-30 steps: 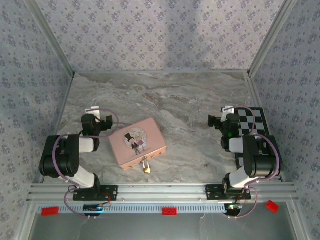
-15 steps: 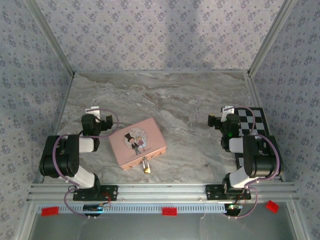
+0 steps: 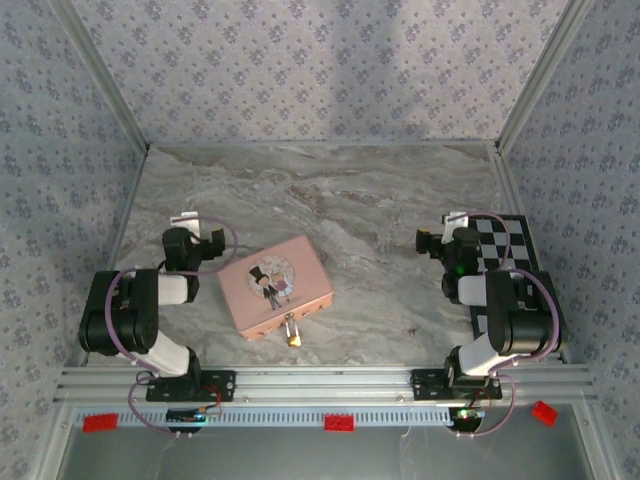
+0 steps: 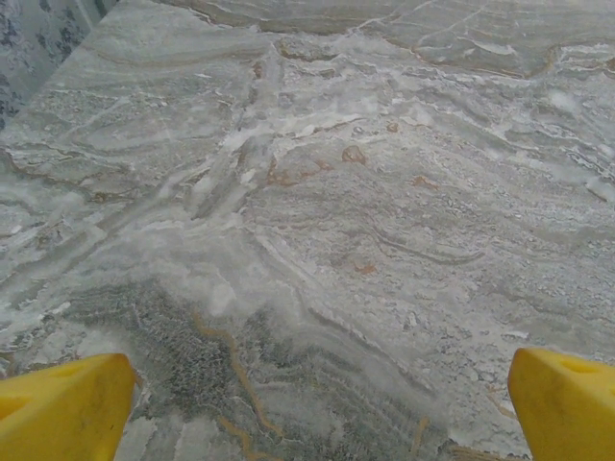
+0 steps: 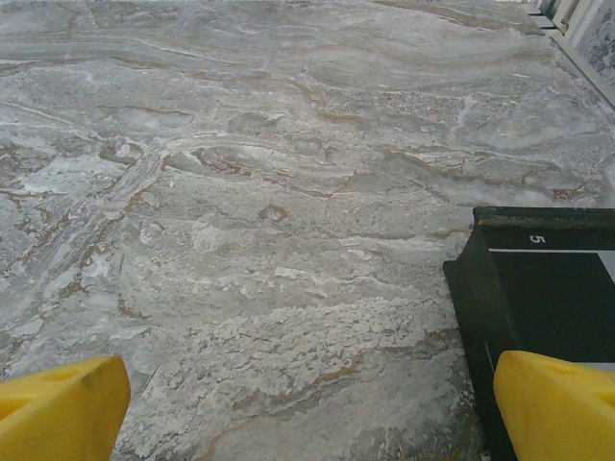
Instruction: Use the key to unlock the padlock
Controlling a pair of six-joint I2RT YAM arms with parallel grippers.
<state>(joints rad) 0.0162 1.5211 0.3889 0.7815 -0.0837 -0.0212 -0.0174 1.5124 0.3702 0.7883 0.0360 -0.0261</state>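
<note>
Note padlock [image 3: 293, 338] hanging at near edge of pink box [image 3: 275, 283], exposed for access. Find left gripper [image 4: 309, 403] left of box, right gripper [image 5: 307, 403] well right: both spread wide, empty.

The box [image 3: 275, 285] sits by the table's [image 3: 350, 190] near edge, the padlock [image 3: 293, 338] against its near side. A board [image 3: 510, 240] lies along the right edge.
</note>
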